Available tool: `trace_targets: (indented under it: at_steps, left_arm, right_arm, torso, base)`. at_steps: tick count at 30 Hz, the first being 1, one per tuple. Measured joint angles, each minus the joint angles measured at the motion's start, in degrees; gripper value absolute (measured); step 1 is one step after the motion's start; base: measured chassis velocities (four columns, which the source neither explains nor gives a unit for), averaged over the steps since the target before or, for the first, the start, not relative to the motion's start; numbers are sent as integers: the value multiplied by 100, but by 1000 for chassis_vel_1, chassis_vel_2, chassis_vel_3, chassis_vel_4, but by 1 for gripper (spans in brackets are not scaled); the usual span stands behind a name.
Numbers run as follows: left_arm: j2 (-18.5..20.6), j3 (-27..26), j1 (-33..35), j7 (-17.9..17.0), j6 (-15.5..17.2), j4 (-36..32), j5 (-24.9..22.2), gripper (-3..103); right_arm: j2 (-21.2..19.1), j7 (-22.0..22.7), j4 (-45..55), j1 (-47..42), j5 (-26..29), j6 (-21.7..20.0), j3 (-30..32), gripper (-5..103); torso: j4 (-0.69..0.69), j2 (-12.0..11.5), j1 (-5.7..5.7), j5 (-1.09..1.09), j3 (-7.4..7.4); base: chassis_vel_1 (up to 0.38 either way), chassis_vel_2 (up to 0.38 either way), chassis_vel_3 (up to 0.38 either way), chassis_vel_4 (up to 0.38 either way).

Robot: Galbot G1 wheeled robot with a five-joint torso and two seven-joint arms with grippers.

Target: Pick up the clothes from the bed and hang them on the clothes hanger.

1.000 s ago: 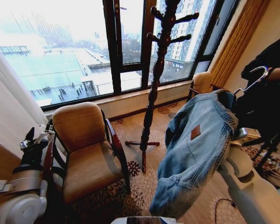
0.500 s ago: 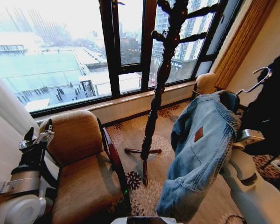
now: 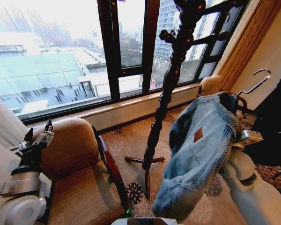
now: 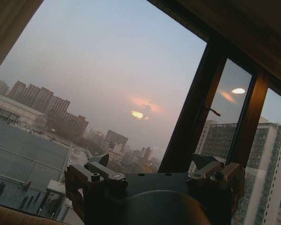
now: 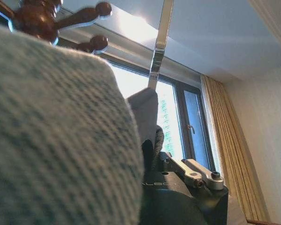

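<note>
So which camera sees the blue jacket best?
The head view: the denim jacket hangs whole on a hanger held by the right gripper, beside the wooden coat stand. The right wrist view catches just a blurry close patch of its fabric; the left wrist view faces the window.

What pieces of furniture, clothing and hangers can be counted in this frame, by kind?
Armchairs: 2, one beside the left gripper and one near the curtain.
Wooden coat stands: 1.
Denim jackets: 1, on a hanger held by the right gripper.
Hanger hooks: 1, above the jacket collar.
Total: 5.
</note>
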Motion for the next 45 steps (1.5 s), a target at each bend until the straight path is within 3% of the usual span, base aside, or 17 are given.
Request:
trace_targets:
  at_steps: [45]
  left_arm:
    - [116, 0, -24, 52, -55, 90, -26, 100]
  right_arm:
    - [69, -16, -2, -14, -157, -22, -110, 20]
  torso:
    - [0, 1, -5, 1, -1]
  base:
    - [9, -8, -9, 10]
